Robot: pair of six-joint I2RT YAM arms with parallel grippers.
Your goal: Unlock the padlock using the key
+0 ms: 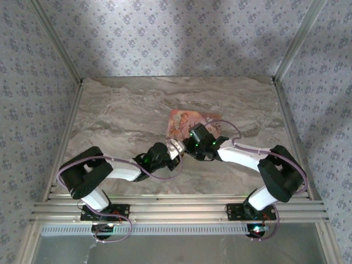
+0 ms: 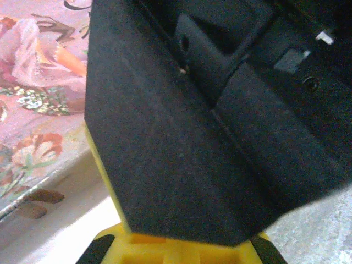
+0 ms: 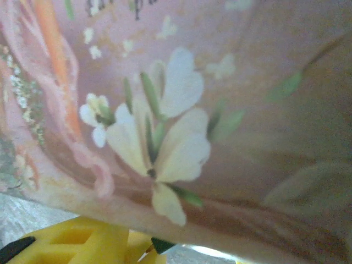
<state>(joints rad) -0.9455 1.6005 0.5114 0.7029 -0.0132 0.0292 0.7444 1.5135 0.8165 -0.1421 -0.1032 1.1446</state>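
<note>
Honestly can't tell where the padlock is or which way its long axis runs. My two pincers crowd together at the near edge of the pink floral box (image 1: 187, 120), which lies flat on the marble table (image 1: 121, 115). My left pincer (image 1: 175, 147) comes in from the left and my right pincer (image 1: 191, 142) from the right, tips close together. From my left wrist, the right arm's black housing (image 2: 209, 126) blocks most of the view, with the box's print off to the left and my yellow fingers (image 2: 165, 250) at the bottom. My right wrist camera is right up against the flower print. Open or closed? Left pincer nearly closed, right pincer about half open. What's inside the box, no idea.
</note>
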